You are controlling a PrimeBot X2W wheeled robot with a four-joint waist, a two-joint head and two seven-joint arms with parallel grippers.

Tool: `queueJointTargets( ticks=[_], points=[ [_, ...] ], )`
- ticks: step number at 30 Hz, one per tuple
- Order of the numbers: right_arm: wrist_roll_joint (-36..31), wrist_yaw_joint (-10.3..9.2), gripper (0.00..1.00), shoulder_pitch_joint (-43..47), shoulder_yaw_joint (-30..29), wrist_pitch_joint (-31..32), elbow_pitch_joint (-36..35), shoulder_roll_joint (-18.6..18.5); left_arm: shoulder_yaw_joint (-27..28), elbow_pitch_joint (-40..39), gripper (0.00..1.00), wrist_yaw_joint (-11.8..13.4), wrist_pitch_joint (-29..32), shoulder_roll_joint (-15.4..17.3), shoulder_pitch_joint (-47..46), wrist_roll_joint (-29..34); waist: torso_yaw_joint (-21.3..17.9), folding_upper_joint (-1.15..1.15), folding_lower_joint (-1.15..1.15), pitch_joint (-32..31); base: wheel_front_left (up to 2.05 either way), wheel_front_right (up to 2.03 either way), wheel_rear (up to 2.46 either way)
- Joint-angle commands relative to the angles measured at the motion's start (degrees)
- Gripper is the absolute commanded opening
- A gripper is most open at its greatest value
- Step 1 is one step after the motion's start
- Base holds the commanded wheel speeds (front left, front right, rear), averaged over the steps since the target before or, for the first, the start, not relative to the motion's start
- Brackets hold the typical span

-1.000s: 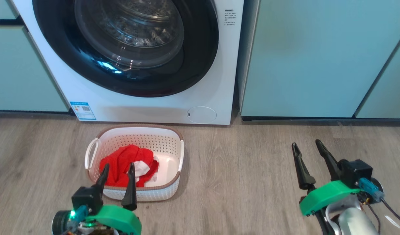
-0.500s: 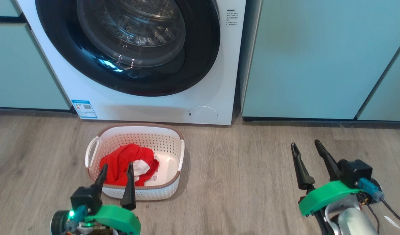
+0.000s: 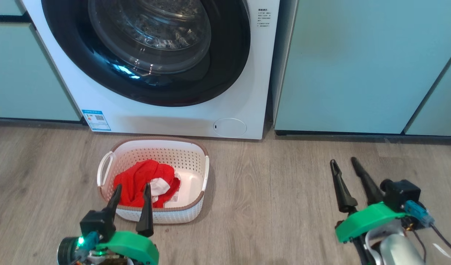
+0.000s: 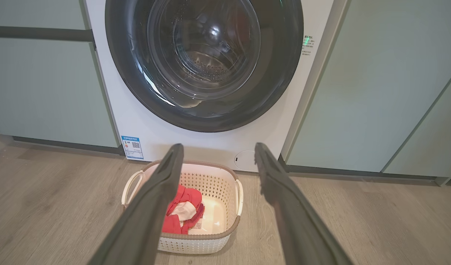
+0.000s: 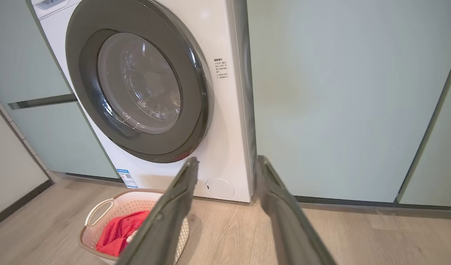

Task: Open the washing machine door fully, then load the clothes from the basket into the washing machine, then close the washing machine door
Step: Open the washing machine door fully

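The washing machine (image 3: 247, 103) stands white between cabinets, and its door (image 3: 148, 36) with the glossy black rim looks shut against the front. That door (image 4: 205, 55) (image 5: 137, 92) also appears in both wrist views. On the floor before it sits the cream basket (image 3: 166, 215) holding the red clothes (image 3: 137, 182) on its left side. My left gripper (image 3: 133, 185) hovers open at the basket's near edge, nothing between its fingers. My right gripper (image 3: 343, 160) is open over bare floor, well right of the basket. From the wrists I see the clothes (image 4: 187, 195) (image 5: 117, 230).
Pale teal cabinets (image 3: 358, 66) flank the machine on the right, and more of them (image 3: 19, 73) on the left. A round white flap (image 3: 230, 127) and a blue label (image 3: 96, 119) mark the machine's lower front. Wood floor (image 3: 269, 202) spreads between basket and right gripper.
The right gripper's fingers have drawn slightly closer together. The whole head picture has shifted a little, so the camera moved. The left gripper, basket and clothes stay put.
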Motion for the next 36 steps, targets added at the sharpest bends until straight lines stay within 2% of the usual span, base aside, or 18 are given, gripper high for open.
queueJointTargets(
  ticks=[1,2,12,18,20,21,24,27,32,36],
  points=[
    [0.8,-0.01,0.35,-2.1,2.0,-0.7,-1.8,-0.2,1.6,-1.8,1.0,0.2,-0.7,0.4,-1.7,0.5,0.1,0.0,0.0,0.1,0.0,0.0,0.0],
    [1.7,-0.01,0.0,-2.1,2.7,-0.7,-1.6,-0.2,1.6,-1.8,1.0,0.3,-0.7,0.4,-1.7,0.5,0.2,0.0,0.0,0.3,0.0,0.0,0.0],
    [5.7,-0.01,0.0,-4.9,4.2,-0.7,-3.4,-0.2,0.8,-1.8,1.0,0.1,-0.7,0.4,-2.7,0.8,2.8,0.0,0.0,4.3,0.0,0.0,0.0],
    [10.4,-0.01,0.0,-13.5,2.4,-0.7,-1.1,-0.2,-0.5,-2.4,1.0,0.0,-0.7,0.4,-6.6,0.6,5.9,0.0,0.0,12.5,0.0,0.0,0.0],
    [21.6,-0.01,0.0,-20.7,0.6,1.5,0.9,-0.2,-1.2,-3.2,1.0,0.3,-0.7,0.4,-9.6,0.0,7.4,0.0,0.0,17.5,0.0,0.0,0.0],
    [24.9,-0.01,0.0,-23.7,-0.3,3.0,1.4,-0.2,-1.3,-3.5,1.0,0.6,-0.7,0.4,-10.7,-0.5,7.8,0.0,0.0,19.3,0.0,0.0,0.0],
    [27.6,-0.01,0.0,-32.5,-0.7,6.7,2.3,-2.2,-1.7,-4.6,1.0,1.2,-0.7,0.4,-14.3,-2.1,9.2,0.0,0.0,24.4,0.0,0.0,0.0],
    [37.1,-0.01,0.0,-41.2,-3.3,13.2,4.0,-1.8,-2.7,-5.9,1.0,1.7,-0.7,0.4,-17.6,-2.2,10.8,0.0,0.0,28.5,0.0,0.0,0.0],
    [43.6,-0.01,0.0,-53.6,-5.8,21.8,8.4,-4.1,-4.3,-7.9,1.0,4.0,-0.7,0.4,-21.5,-1.9,13.7,0.0,0.0,32.7,0.0,0.0,0.0],
    [44.9,-0.01,0.0,-62.4,-6.2,27.2,12.9,-5.2,-6.3,-9.0,1.0,5.5,-0.7,0.4,-23.5,-1.5,15.5,0.0,0.0,35.0,0.0,0.0,0.0]
  ],
)
